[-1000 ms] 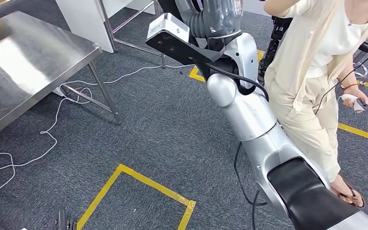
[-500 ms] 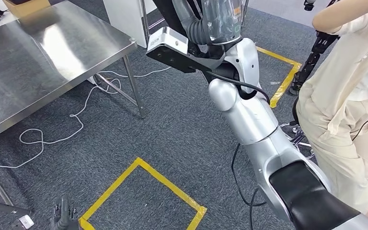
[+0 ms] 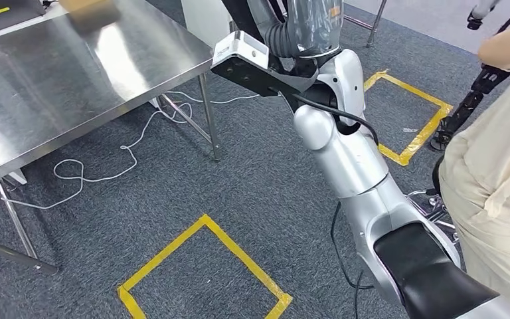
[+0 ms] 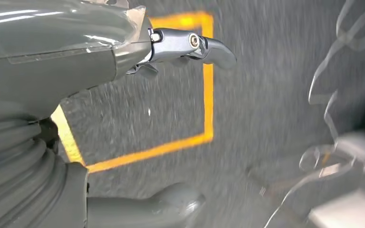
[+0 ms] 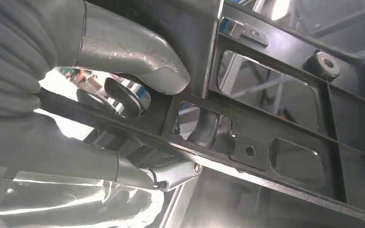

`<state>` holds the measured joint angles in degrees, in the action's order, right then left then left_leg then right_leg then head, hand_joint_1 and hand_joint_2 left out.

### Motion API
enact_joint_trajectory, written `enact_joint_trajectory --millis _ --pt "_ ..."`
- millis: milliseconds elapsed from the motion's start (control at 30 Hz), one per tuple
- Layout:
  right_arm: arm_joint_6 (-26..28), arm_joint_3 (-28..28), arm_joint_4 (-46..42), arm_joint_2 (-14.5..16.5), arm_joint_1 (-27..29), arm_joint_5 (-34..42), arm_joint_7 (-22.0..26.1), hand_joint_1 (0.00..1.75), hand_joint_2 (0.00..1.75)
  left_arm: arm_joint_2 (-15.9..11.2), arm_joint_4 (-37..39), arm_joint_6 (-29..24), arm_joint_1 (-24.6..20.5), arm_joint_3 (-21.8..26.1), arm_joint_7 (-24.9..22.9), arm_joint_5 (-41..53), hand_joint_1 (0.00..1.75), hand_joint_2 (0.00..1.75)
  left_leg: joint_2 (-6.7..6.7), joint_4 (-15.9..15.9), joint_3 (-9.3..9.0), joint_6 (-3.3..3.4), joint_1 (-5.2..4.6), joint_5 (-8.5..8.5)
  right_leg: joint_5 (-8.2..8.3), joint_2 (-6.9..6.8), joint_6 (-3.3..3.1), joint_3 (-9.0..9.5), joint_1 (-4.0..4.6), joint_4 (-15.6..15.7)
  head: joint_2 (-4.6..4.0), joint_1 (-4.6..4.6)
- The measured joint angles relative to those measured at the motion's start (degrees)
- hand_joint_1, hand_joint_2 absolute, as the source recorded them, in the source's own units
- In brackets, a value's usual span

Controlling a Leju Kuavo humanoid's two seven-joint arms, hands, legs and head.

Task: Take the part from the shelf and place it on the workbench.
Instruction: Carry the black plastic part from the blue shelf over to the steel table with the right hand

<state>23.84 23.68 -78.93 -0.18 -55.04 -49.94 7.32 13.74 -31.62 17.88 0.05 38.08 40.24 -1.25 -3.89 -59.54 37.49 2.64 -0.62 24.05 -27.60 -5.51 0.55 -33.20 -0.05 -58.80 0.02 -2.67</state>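
Black plastic part (image 5: 275, 118) is sitting in my right hand (image 5: 138, 118), fingers (image 5: 133, 52) holding its frame, away from the steel desk (image 3: 73, 73); left hand (image 4: 100, 47) is hanging open. I am judging: carry level, lower flat

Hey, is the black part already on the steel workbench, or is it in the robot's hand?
In hand. The right hand grips the black part through its frame openings, off the steel workbench.
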Motion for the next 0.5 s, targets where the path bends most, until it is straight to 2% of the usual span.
enact_joint_trajectory --millis 67,100,133,200,267,300,333,400,433,500 --pt "-0.1 0.0 0.0 0.2 0.0 0.0 0.0 1.75 1.75 0.0 1.3 -0.7 0.1 2.7 0.0 0.4 0.00 1.75 1.40 0.6 -0.28 0.22 0.17 -0.27 -0.31 -0.87 0.48 0.24 0.18 0.1 0.00 -0.02" --pt "-0.1 0.0 0.0 0.3 -0.1 0.0 0.0 1.75 1.75 0.1 2.1 -1.0 0.1 3.8 0.0 0.5 0.00 1.75 2.04 1.1 -0.64 0.39 0.33 -0.55 -0.63 -0.21 0.67 0.21 0.18 -0.3 0.00 -0.07" --pt "-0.2 0.0 0.0 0.2 -0.1 0.1 0.0 1.75 1.75 0.0 3.3 -1.6 -0.1 4.8 -0.1 0.6 0.00 1.75 2.70 1.6 -1.02 0.60 0.53 -0.86 -1.32 1.09 0.73 -0.32 0.15 -1.6 0.00 -0.07" --pt "-0.2 -0.1 0.0 -0.1 0.0 0.2 0.0 1.75 1.75 -0.2 6.5 -3.7 -1.0 6.3 -1.1 1.1 0.00 1.75 4.10 2.2 -1.41 0.85 0.71 -1.20 -3.85 4.19 0.53 -3.27 -0.13 -7.8 0.00 -0.14" --pt "-0.2 -0.1 0.0 -0.5 0.3 0.3 0.0 1.75 1.75 -0.4 9.6 -5.4 -1.8 7.4 -4.0 1.4 0.00 1.75 5.78 2.1 -1.41 0.90 0.76 -1.22 -5.95 5.19 0.63 -7.12 -0.35 -14.6 0.00 -0.21" --pt "-0.2 -0.1 0.0 -0.6 0.5 0.4 -0.1 1.75 1.75 -0.4 10.9 -5.6 -2.0 8.0 -5.8 1.2 0.00 1.75 6.63 2.1 -1.42 0.89 0.78 -1.21 -5.86 5.27 1.01 -8.00 -0.46 -15.7 0.00 -0.21" --pt "-0.2 -0.1 -0.1 -0.8 0.6 0.4 -0.2 1.75 1.75 -0.5 12.0 -5.6 -2.1 8.7 -7.3 1.0 0.00 1.75 7.46 2.0 -1.43 0.83 0.81 -1.18 -4.78 5.38 1.58 -7.67 -0.59 -14.3 0.00 -0.22" --pt "-0.1 -0.1 -0.2 -0.9 0.7 0.3 -0.5 1.75 1.75 -0.6 13.4 -5.9 -2.2 9.6 -8.9 0.9 0.00 1.75 8.59 1.8 -1.44 0.69 0.90 -1.11 -2.20 5.63 2.53 -5.70 -0.82 -9.4 0.00 -0.22" --pt "-0.1 -0.1 -0.2 -1.0 0.7 0.2 -0.6 1.75 1.75 -0.6 13.6 -6.2 -2.3 9.7 -9.1 1.1 0.00 1.75 8.86 1.7 -1.44 0.63 0.93 -1.07 -1.39 5.75 2.78 -4.93 -0.89 -7.7 0.00 -0.22" --pt "-0.1 -0.1 -0.3 -1.0 0.7 0.2 -0.7 1.75 1.75 -0.6 13.8 -6.3 -2.3 9.7 -9.3 1.2 0.00 1.75 8.98 1.7 -1.44 0.60 0.95 -1.05 -1.03 5.84 2.88 -4.54 -0.94 -6.9 0.00 -0.22"
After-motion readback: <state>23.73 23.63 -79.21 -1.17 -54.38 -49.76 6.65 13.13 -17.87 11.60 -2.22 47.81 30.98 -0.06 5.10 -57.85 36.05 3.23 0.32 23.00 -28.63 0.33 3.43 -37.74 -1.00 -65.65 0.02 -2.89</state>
